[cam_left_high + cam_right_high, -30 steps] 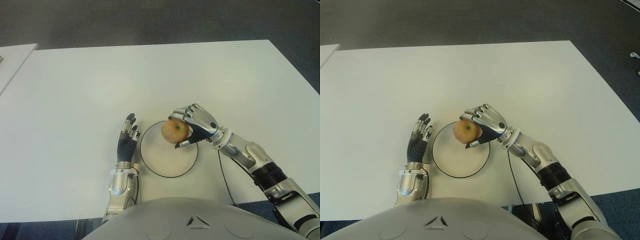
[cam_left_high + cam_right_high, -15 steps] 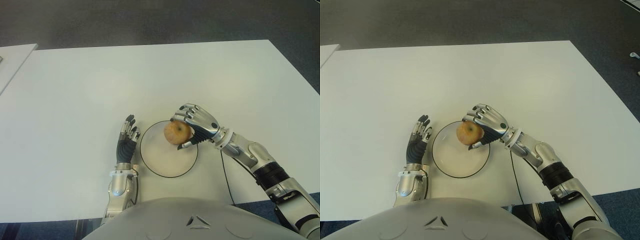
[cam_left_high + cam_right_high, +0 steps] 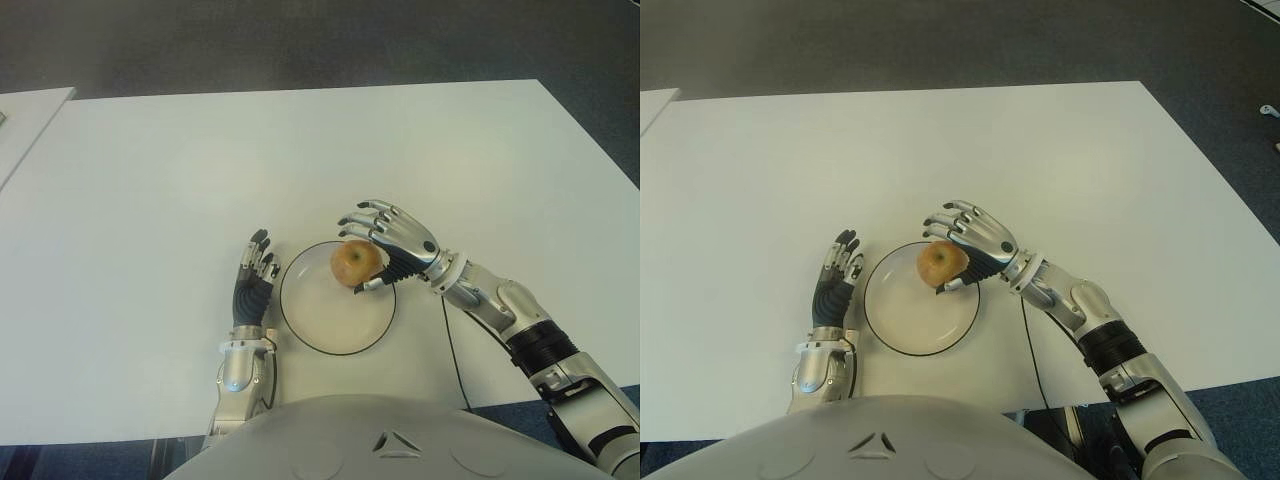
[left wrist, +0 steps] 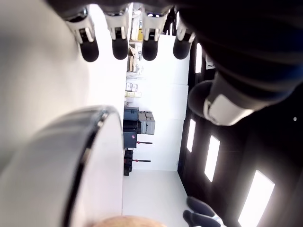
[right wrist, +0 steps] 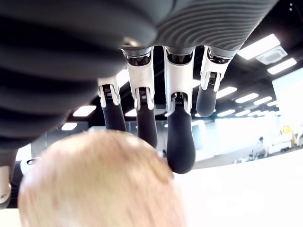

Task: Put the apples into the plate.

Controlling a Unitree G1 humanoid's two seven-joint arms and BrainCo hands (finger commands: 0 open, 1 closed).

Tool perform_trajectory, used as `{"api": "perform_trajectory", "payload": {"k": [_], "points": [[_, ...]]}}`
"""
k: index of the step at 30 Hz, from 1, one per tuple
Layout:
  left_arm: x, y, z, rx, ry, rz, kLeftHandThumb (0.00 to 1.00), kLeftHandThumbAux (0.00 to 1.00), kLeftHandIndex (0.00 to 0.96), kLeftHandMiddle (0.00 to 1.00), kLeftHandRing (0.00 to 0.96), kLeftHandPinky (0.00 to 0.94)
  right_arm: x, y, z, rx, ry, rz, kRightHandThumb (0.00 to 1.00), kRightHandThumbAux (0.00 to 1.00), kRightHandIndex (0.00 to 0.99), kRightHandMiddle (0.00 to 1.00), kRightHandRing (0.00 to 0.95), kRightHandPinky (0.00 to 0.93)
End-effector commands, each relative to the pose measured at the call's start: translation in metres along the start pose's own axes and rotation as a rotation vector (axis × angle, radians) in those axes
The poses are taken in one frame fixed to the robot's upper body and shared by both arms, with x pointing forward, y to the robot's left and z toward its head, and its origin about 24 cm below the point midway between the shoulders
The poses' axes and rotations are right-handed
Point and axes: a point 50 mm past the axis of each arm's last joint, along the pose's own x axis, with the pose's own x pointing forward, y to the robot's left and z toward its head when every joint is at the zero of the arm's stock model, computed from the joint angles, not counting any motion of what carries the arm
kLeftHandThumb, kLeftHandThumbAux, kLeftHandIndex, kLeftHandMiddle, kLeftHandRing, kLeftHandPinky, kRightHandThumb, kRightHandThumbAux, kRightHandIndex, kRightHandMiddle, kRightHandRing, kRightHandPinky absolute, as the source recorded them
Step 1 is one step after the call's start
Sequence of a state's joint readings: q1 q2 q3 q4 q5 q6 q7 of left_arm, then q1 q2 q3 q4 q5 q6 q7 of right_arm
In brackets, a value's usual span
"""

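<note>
One yellow-red apple (image 3: 354, 262) sits in the far right part of the round white plate (image 3: 325, 318) with a dark rim. My right hand (image 3: 393, 240) hovers just over and to the right of the apple, fingers (image 5: 180, 142) spread and lifted off it, thumb beside its near side. In the right wrist view the apple (image 5: 99, 184) fills the space under the straightened fingers. My left hand (image 3: 255, 275) shows flat beside the plate's left rim, fingers (image 4: 120, 45) stretched out and holding nothing.
The white table (image 3: 150, 180) stretches wide around the plate. A second white surface (image 3: 25, 115) shows at the far left edge. A thin black cable (image 3: 447, 340) runs along my right forearm. Dark floor lies beyond the table's far edge.
My right hand kept the apple at about the same spot on the plate, then its fingers spread and let it go. The left hand stayed still.
</note>
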State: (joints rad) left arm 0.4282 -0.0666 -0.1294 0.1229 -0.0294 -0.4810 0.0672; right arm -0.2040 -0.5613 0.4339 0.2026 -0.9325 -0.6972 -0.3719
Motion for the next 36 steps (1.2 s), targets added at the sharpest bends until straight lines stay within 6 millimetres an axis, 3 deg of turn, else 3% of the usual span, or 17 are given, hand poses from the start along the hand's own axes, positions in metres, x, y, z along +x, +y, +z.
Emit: {"api": "perform_trajectory", "payload": {"k": [1, 3, 7, 10, 20, 36], "points": [[-0.0034, -0.0108, -0.0065, -0.055, 0.041, 0.022, 0.0, 0.568, 0.015, 0.007, 0.0, 0.0, 0.0016, 0.0001, -0.0037, 0.005, 0.027, -0.011, 0.353, 0.453, 0.23, 0.159, 0.089, 0.059], [-0.0035, -0.0113, -0.0059, -0.054, 0.038, 0.021, 0.0, 0.567, 0.015, 0.007, 0.0, 0.0, 0.0019, 0.0006, -0.0043, -0.005, 0.033, -0.006, 0.352, 0.442, 0.216, 0.136, 0.06, 0.03], [-0.0037, -0.012, -0.0052, -0.059, 0.036, 0.026, 0.0, 0.57, 0.023, 0.013, 0.0, 0.0, 0.0022, 0.0016, -0.0052, -0.025, 0.041, 0.027, 0.32, 0.338, 0.052, 0.028, 0.012, 0.006], [-0.0036, -0.0126, -0.0051, -0.064, 0.038, 0.03, 0.0, 0.57, 0.028, 0.015, 0.0, 0.0, 0.002, 0.0013, -0.0056, -0.02, 0.041, 0.059, 0.283, 0.267, 0.017, 0.009, 0.004, 0.001], [-0.0035, -0.0134, -0.0051, -0.057, 0.043, 0.04, 0.0, 0.56, 0.028, 0.014, 0.0, 0.0, 0.003, -0.0002, -0.0043, 0.022, 0.024, 0.1, 0.208, 0.138, 0.0, 0.0, 0.0, 0.0], [-0.002, -0.0097, -0.0055, -0.035, 0.04, 0.007, 0.0, 0.509, 0.008, 0.0, 0.0, 0.0, 0.0048, -0.0069, -0.0097, 0.074, 0.111, 0.097, 0.205, 0.112, 0.0, 0.0, 0.0, 0.0]]}}
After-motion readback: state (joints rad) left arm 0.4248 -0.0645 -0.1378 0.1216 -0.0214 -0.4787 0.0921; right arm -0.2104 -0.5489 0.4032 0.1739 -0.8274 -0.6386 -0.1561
